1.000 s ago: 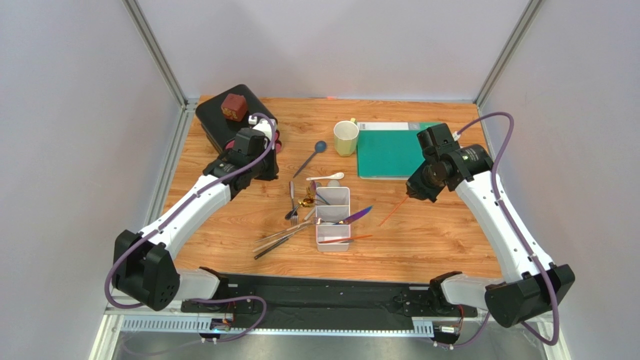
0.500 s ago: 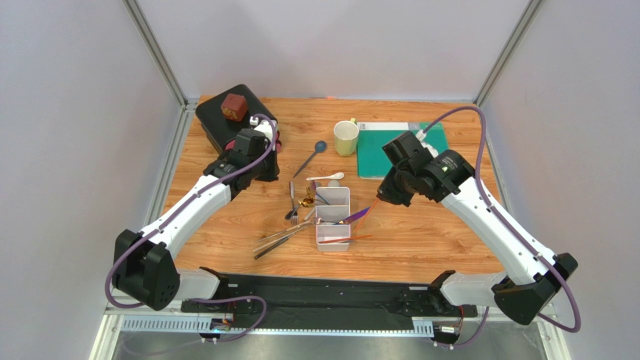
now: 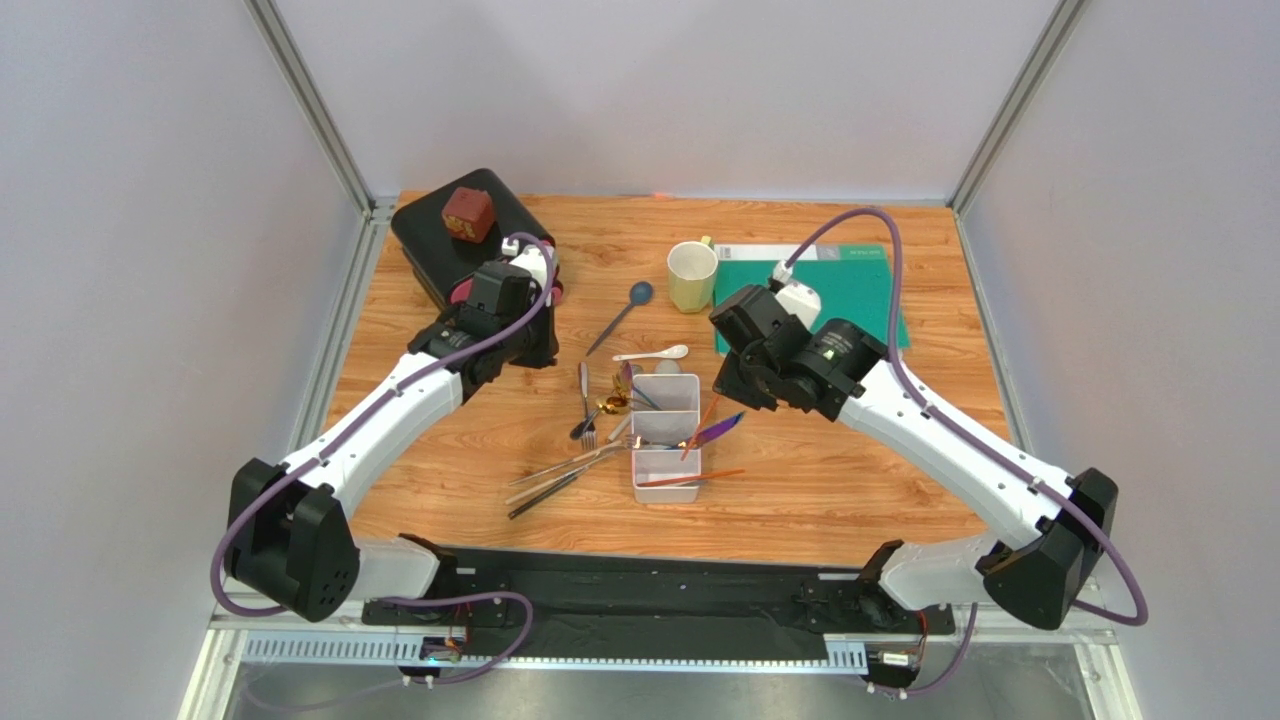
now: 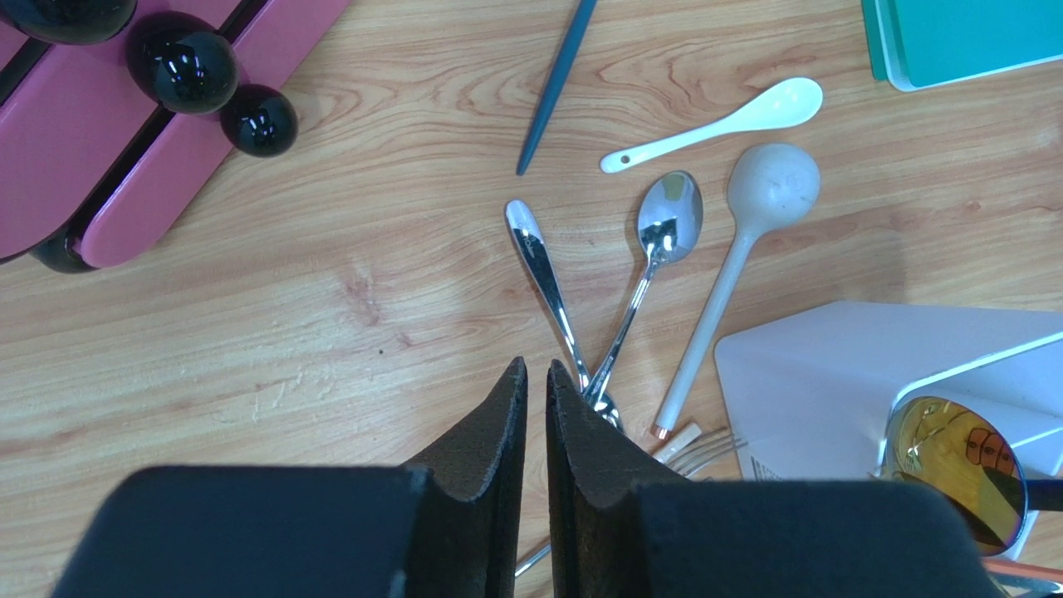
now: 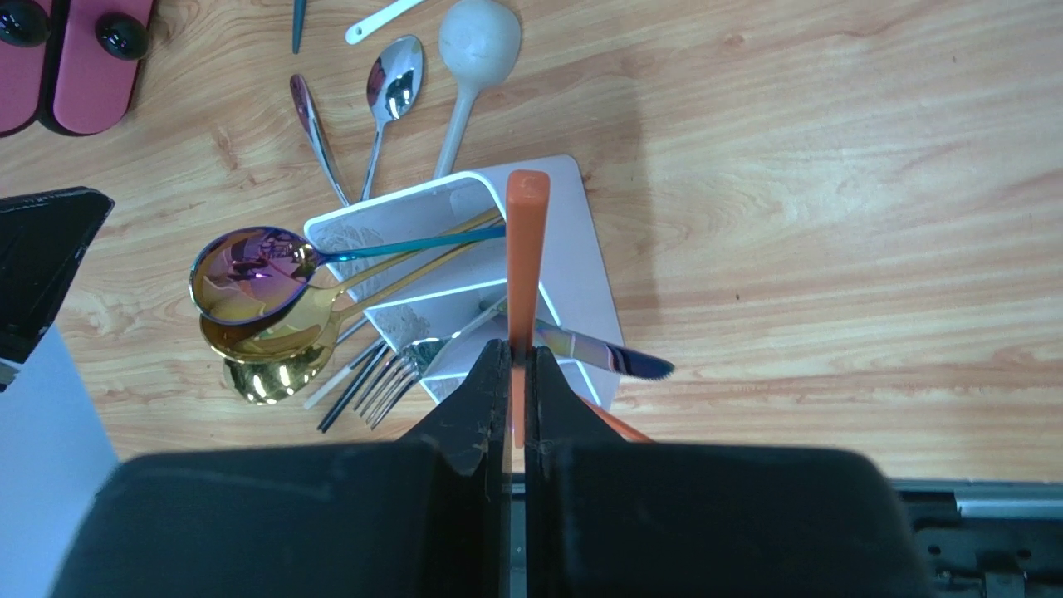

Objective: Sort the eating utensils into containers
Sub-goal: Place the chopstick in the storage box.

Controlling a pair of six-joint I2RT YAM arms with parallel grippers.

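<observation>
The white divided tray [image 3: 669, 393] sits mid-table and holds a purple spoon [image 5: 250, 272], gold spoons [image 5: 268, 374], an iridescent knife [image 5: 611, 359] and an orange chopstick [image 3: 706, 479]. My right gripper [image 5: 512, 355] is shut on another orange chopstick [image 5: 527, 249], which hangs over the tray [image 5: 568, 237]; in the top view the gripper [image 3: 732, 393] is at the tray's right side. My left gripper [image 4: 537, 368] is shut and empty, above bare wood left of the loose silver spoons [image 4: 668, 212]. Forks [image 5: 393, 371] and dark sticks lie by the tray's left side.
A blue spoon [image 3: 624, 312], a white spoon [image 3: 654, 354] and a pale grey spoon [image 4: 761, 199] lie behind the tray. A cream mug [image 3: 691, 275] and a green board [image 3: 781, 293] stand at the back. The black box with pink drawers [image 3: 458, 248] is at the back left.
My right arm has swung left from the right side of the table to the tray, carrying the orange chopstick. The left arm has not moved.
</observation>
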